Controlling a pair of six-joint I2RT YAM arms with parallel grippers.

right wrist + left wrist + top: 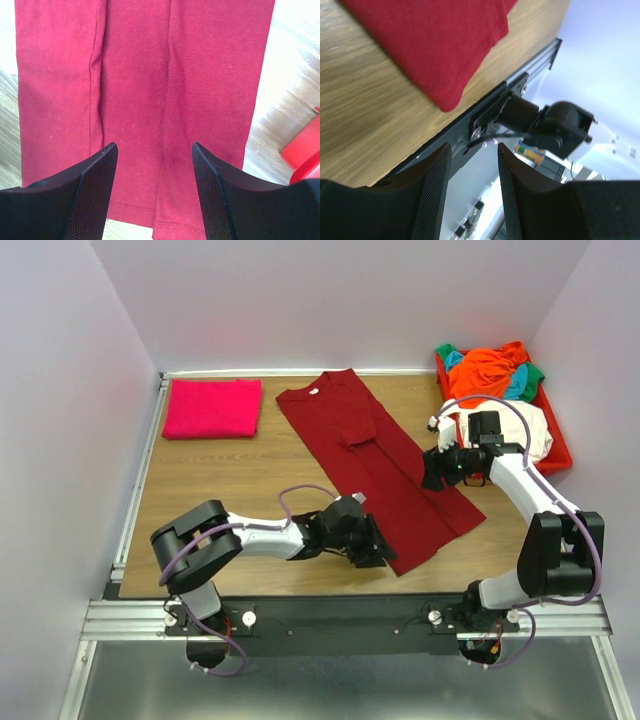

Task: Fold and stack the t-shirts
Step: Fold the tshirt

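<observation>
A folded shirt (pixel 212 408) is lying at the upper left of the counter (pixel 230 490). A spread shirt (pixel 370 460) is stretching diagonally across the centre, from upper middle to lower right. A tray (pixel 557 440) is sitting at the upper right, holding a heap of shirts (pixel 492 372). The left claw (pixel 372 548) is hovering just beside the spread shirt's lower left edge, and the right claw (pixel 434 476) is hanging over its right edge.

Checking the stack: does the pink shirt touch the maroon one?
Apart. The top view shows bare table between the pink shirt and the maroon shirt.
</observation>
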